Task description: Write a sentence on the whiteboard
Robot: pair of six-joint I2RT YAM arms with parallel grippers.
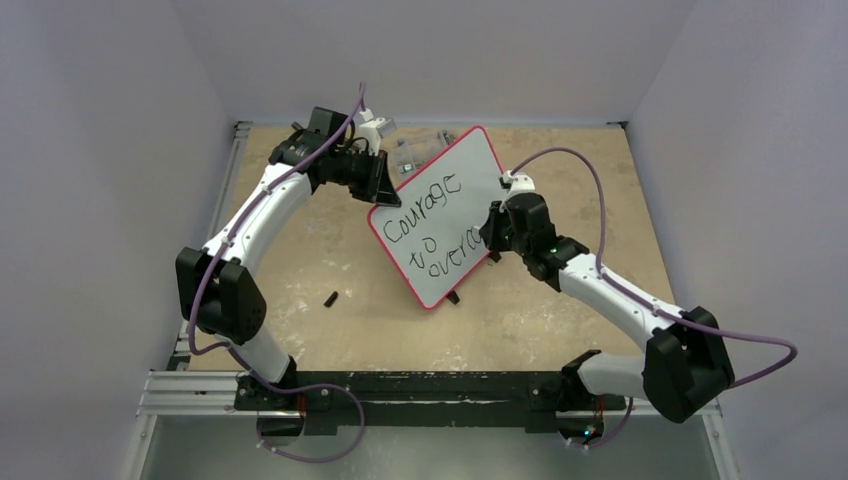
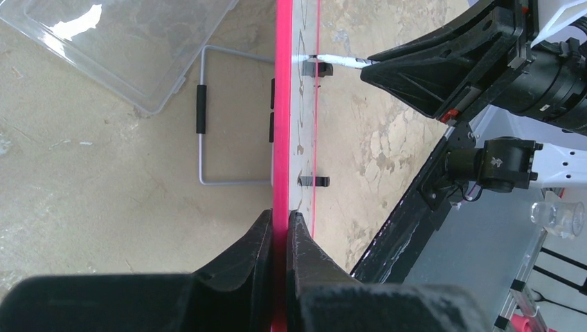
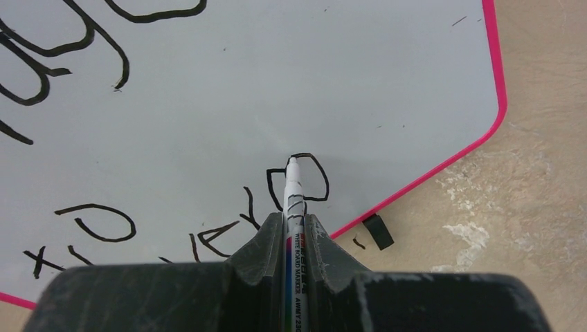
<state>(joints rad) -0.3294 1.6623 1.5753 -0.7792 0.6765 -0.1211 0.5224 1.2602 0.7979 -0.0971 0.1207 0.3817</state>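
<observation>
The whiteboard [image 1: 440, 215], white with a red-pink frame, leans tilted at the middle of the table and bears black handwriting. My left gripper [image 1: 378, 180] is shut on its upper left edge; the left wrist view shows the pink frame [image 2: 280, 138] edge-on, clamped between the fingers [image 2: 257, 242]. My right gripper [image 1: 492, 232] is shut on a white whiteboard marker [image 3: 293, 200]. Its tip touches the board [image 3: 277, 90] at the last drawn letter near the lower right edge. A black foot [image 3: 378, 230] of the board rests on the table.
A clear plastic box [image 2: 131, 41] lies behind the board, also seen in the top view [image 1: 415, 150]. A wire stand [image 2: 208, 117] sits at the board's back. A small black cap [image 1: 330, 298] lies on the table left of the board.
</observation>
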